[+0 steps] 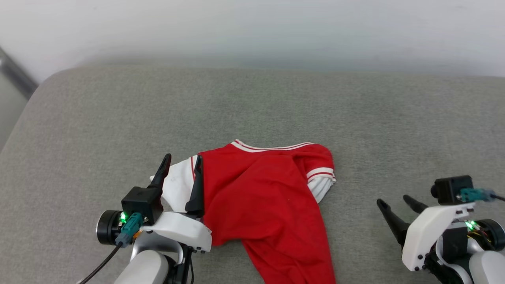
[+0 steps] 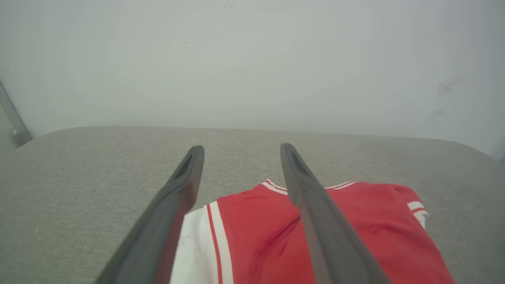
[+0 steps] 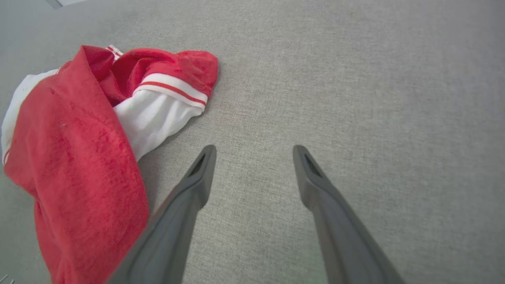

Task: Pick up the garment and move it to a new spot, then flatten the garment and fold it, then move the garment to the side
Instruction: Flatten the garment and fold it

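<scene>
The garment (image 1: 268, 197) lies bunched at the near middle of the grey cushion (image 1: 252, 102). The left gripper (image 1: 183, 157), fingers spread, hovers well above the white sleeve at the garment's 9 o'clock edge, probably getting ready to pinch it. The right gripper (image 1: 393, 199), also spread and empty, hangs at 3 o'clock, clear of the cloth.

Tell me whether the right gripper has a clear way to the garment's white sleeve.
Probably yes: the right gripper is open, and only bare grey cushion lies between it and the white sleeve.
</scene>
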### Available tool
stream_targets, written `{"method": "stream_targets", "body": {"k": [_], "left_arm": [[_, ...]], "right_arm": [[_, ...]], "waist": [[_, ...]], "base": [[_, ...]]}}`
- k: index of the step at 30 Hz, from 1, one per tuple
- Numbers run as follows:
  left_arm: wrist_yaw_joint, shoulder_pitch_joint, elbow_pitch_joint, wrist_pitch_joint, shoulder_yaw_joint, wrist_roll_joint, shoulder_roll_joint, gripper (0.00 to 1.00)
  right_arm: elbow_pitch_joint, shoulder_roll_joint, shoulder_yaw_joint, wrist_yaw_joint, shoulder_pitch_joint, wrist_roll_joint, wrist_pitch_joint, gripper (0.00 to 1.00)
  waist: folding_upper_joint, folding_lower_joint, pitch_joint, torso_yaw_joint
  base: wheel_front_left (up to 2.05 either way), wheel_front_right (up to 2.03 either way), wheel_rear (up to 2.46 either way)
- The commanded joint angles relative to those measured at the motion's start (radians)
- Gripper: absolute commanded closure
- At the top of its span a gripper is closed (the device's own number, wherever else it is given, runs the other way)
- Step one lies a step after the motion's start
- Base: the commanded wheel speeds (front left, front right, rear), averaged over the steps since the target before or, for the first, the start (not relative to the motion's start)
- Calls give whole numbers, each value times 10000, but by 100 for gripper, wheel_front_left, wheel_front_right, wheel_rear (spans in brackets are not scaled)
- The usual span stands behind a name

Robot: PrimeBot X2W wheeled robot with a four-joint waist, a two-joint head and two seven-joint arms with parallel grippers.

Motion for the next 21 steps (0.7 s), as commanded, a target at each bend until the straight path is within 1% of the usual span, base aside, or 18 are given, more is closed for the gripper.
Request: {"method": "stream_targets", "body": {"k": [1, 5, 8, 15, 21], "left_arm": [[-20, -109, -8, -56, -7, 23, -56, 0], [-108, -313, 63, -121, -98, 22, -240, 0], [-203, -487, 157, -188, -152, 56, -387, 0], [-367, -819, 401, -299, -222, 169, -697, 0], [-454, -897, 612, -337, -163, 248, -849, 0]], "right_arm": [[117, -143, 148, -3, -237, 200, 387, 0], [456, -442, 502, -3, -800, 761, 1629, 0], [616, -621, 907, -3, -1289, 1064, 2088, 0], [1297, -727, 1900, -3, -2503, 1435, 2411, 0], [2517, -513, 2621, -3, -3013, 1741, 2815, 0]], "waist": [[0, 0, 160, 166], [0, 0, 479, 533], [0, 0, 742, 834], [0, 0, 1227, 1325], [0, 0, 1409, 1449]], "base": [[0, 0, 0], [0, 0, 0], [0, 0, 0], [0, 0, 0], [0, 0, 0]]}}
